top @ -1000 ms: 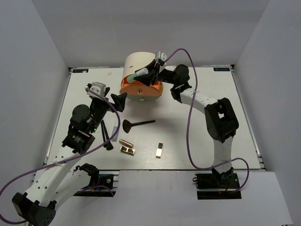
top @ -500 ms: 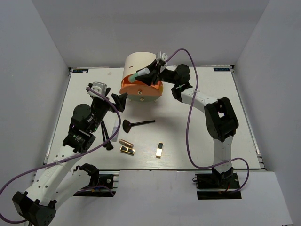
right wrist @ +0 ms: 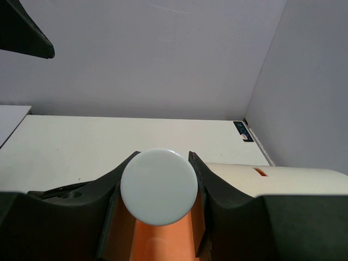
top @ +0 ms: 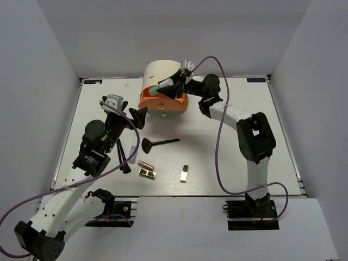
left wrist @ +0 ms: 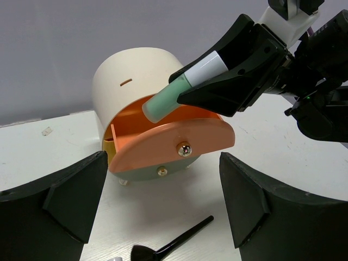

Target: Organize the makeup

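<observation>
My right gripper (top: 173, 84) is shut on the mint-green bottle (top: 158, 87) and holds it tilted, green end down over the open orange drawer (top: 163, 103) of the cream box (top: 160, 70). In the right wrist view the bottle's white cap (right wrist: 159, 186) sits between the fingers (right wrist: 205, 185). The left wrist view shows the bottle (left wrist: 166, 103) above the drawer (left wrist: 174, 144). My left gripper (top: 138, 117) is open and empty, just left of the drawer. On the table lie a fan brush (top: 157, 144), black brushes (top: 122, 157), a copper lipstick (top: 144, 164) and two gold-and-black cases (top: 147, 173) (top: 185, 173).
The cream cylindrical box stands at the table's back middle, its drawer swung out toward the front. Grey walls close in the table on three sides. The right arm's purple cable (top: 217, 130) arcs over the right half.
My right gripper has kept the mint-green bottle still over the open drawer. The left arm and the things on the table have not moved.
</observation>
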